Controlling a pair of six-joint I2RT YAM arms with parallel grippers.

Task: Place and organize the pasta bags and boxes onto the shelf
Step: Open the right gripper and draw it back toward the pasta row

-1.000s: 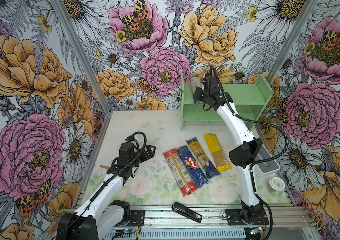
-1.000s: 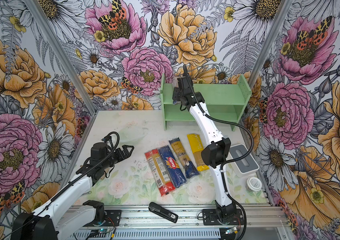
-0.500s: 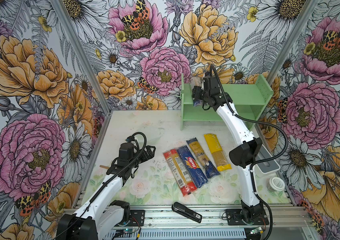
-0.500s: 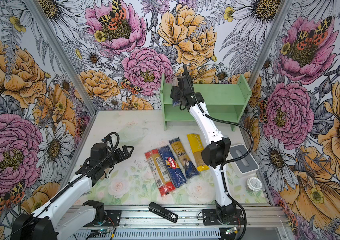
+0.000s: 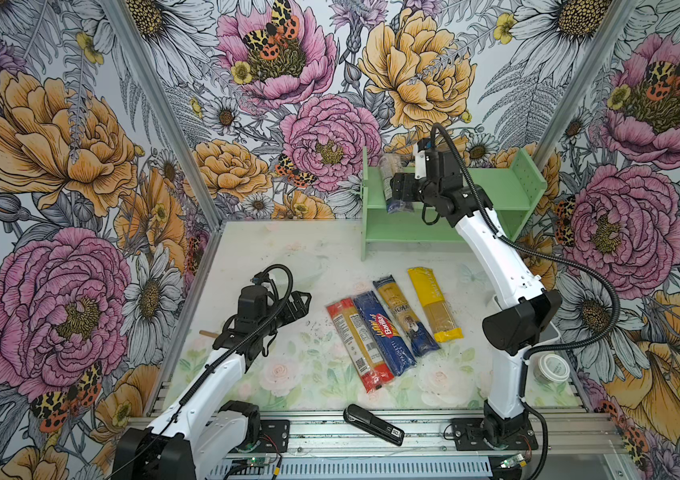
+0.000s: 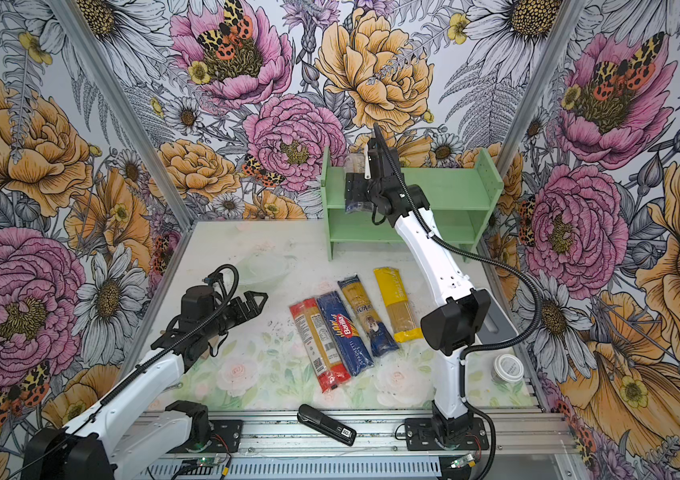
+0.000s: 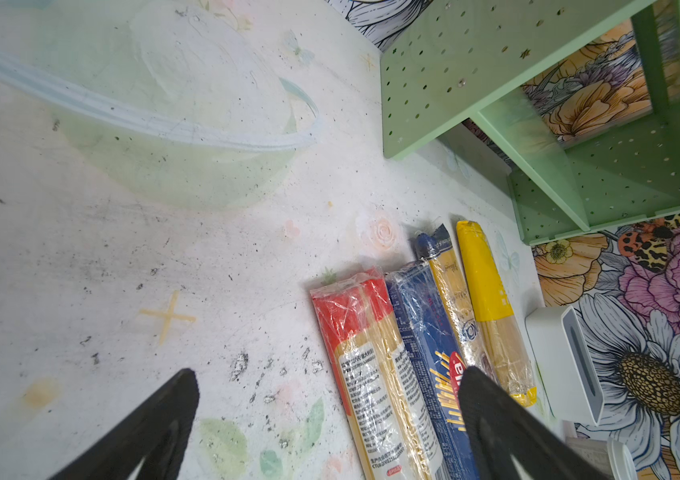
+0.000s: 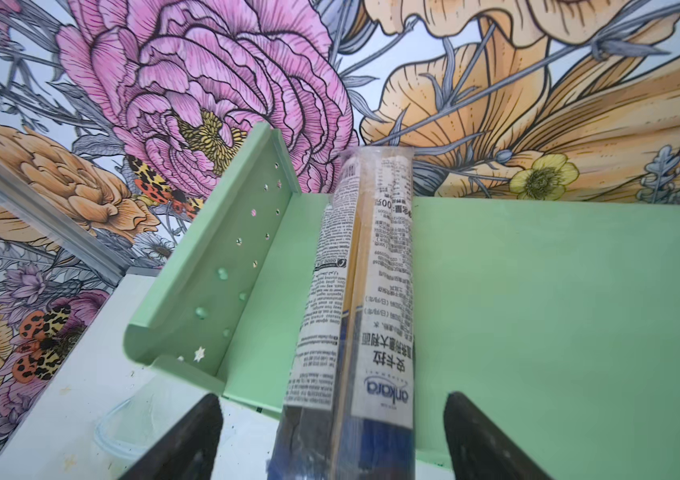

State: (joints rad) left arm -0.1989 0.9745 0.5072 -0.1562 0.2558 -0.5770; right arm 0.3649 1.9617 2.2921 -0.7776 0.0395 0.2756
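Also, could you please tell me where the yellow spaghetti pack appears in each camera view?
In a top view: the yellow spaghetti pack lies rightmost of four packs on the table.
In a top view: same spot, rightmost in the row.
Left wrist: end of the row, between the blue-gold pack and the white box.
Right wrist: not in it.
Shared landmark: the green shelf.

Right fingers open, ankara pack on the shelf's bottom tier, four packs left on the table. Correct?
Not the bottom tier: the ankara pack lies on the shelf's top tier, seen in both top views. Right fingers open, four packs on the table: both correct.
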